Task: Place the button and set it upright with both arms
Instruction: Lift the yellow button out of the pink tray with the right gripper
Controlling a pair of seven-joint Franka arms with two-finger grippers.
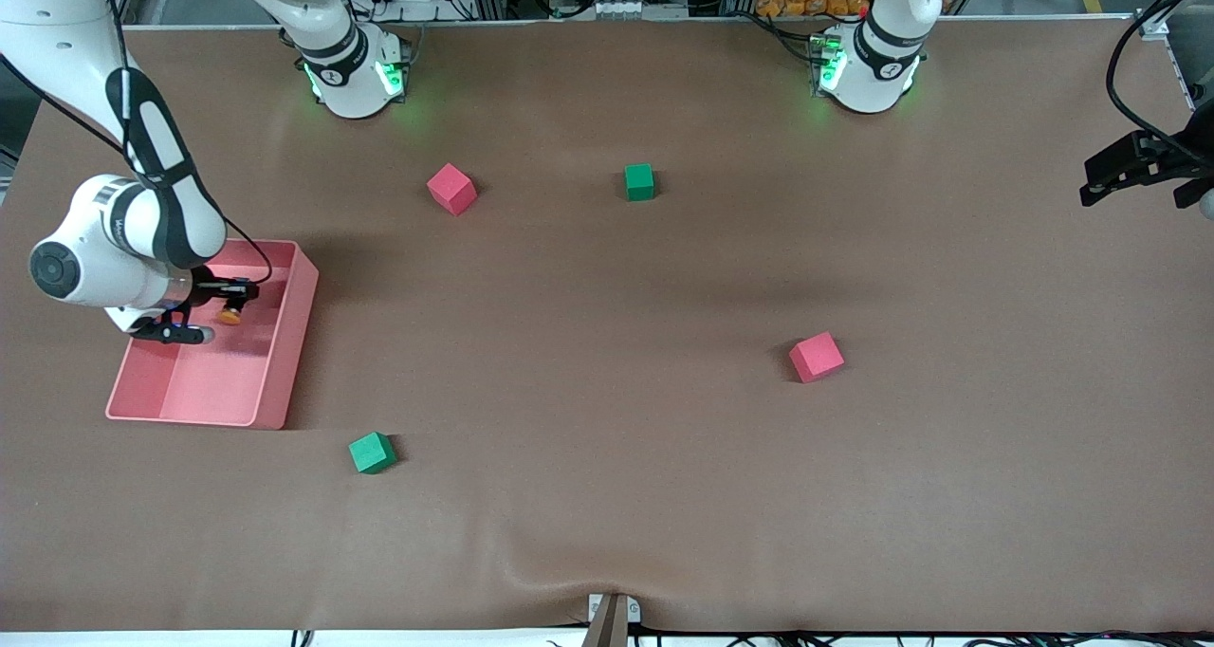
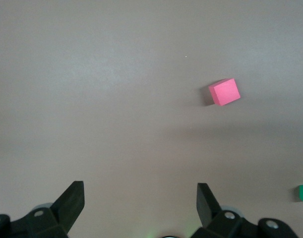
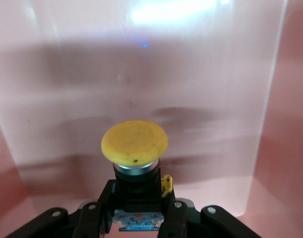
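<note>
Button (image 3: 134, 144), a small push-button with a round orange-yellow cap on a short black-grey body, is sitting clamped at its body in the right gripper (image 3: 136, 210), over the pink plastic tray (image 1: 285, 362) at the front view's left. It is looking light, rigid and smooth-capped, so gripping the squarer body seems safest. At the far right edge the left gripper (image 2: 140, 203) is waiting, jaws spread and empty, above the brown counter (image 1: 607, 495).

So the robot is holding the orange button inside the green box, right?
Not quite: the box is pink, not green. The front view shows the right gripper shut on the orange button inside the pink box; the right wrist view shows pink walls around the button too.
</note>
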